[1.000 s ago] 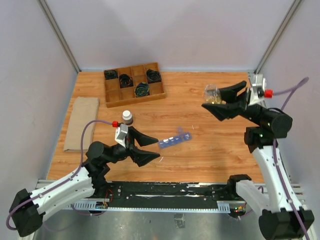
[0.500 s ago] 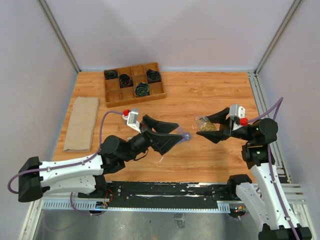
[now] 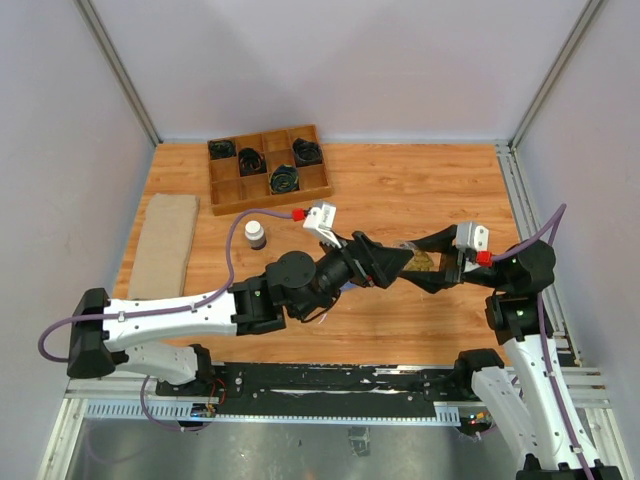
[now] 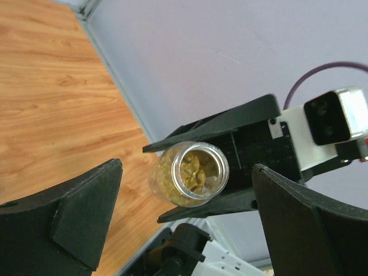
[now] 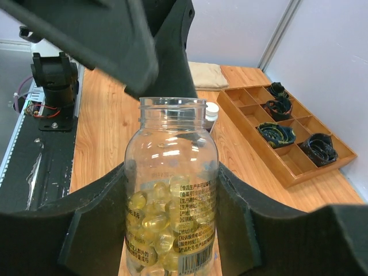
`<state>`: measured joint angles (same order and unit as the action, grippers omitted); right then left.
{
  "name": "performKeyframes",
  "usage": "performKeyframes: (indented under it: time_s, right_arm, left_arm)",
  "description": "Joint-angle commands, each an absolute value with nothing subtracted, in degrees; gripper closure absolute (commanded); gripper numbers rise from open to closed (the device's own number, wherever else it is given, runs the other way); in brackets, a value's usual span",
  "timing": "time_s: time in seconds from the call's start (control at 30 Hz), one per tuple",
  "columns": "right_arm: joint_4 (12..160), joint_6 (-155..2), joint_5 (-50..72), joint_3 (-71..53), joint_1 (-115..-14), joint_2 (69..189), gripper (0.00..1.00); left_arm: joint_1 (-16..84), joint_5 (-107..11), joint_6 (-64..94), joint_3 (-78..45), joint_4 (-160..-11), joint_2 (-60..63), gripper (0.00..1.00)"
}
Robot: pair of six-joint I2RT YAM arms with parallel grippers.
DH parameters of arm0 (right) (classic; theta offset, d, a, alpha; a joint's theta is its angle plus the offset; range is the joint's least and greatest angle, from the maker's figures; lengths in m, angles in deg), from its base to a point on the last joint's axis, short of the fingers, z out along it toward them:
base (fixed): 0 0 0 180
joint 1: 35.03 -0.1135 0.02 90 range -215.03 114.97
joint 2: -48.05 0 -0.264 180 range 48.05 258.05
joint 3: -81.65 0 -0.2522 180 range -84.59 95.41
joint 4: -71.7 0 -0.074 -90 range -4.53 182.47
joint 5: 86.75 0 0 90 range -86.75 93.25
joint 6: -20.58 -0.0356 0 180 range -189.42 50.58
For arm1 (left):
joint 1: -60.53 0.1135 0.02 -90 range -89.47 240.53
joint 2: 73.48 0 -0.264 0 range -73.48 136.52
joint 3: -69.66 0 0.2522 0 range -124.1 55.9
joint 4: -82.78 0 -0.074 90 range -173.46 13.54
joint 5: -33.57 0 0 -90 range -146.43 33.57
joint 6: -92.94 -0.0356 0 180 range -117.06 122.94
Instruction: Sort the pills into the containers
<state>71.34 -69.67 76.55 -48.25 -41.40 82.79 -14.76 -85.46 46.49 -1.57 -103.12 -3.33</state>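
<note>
The pills [image 5: 154,225] are yellow capsules lying in a clear, uncapped labelled bottle [image 5: 171,190]. My right gripper [image 5: 172,221] is shut on the bottle's sides and holds it above the table, right of centre [image 3: 422,260]. In the left wrist view the bottle's open mouth [image 4: 198,168] faces the camera, with the pills [image 4: 194,172] showing inside. My left gripper [image 3: 395,262] is open wide just in front of that mouth, one finger [image 4: 86,213] on either side and apart from the bottle. The containers are mostly hidden in every view.
A dark brown bottle with a white cap [image 3: 255,233] stands left of centre. A wooden grid tray [image 3: 268,170] with black coils sits at the back left. A folded tan cloth [image 3: 165,247] lies along the left edge. The left arm stretches across the table's middle.
My left arm has swung right to the bottle and its jaws have opened wide. My right gripper has brought the bottle down and in toward the centre.
</note>
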Motion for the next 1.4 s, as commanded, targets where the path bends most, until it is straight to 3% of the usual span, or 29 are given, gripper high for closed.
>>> performKeyframes:
  time_s: [0.0,0.47,1.13,1.27,1.37]
  right_arm:
    - [71.89,-67.70,76.61,-47.35,-42.14,82.33,0.96]
    - [72.45,-66.75,76.46,-47.72,-42.23,82.67,0.97]
    - [74.54,-64.17,75.59,-47.63,-42.90,83.62,0.95]
    - [74.73,-63.83,75.59,-47.64,-43.01,83.65,0.94]
    - [75.10,-63.48,75.59,-47.62,-43.03,83.62,0.85]
  left_arm:
    - [-17.32,-91.78,46.30,-5.45,-97.79,-1.06,0.01]
    - [-19.19,-97.46,47.33,-10.71,-92.49,3.47,0.23]
    - [-19.19,-93.76,49.64,-11.82,-91.44,5.08,0.38]
    - [-19.19,-93.98,49.28,-11.71,-91.55,4.93,0.50]
    - [-19.15,-94.28,49.18,-11.22,-91.71,4.47,0.59]
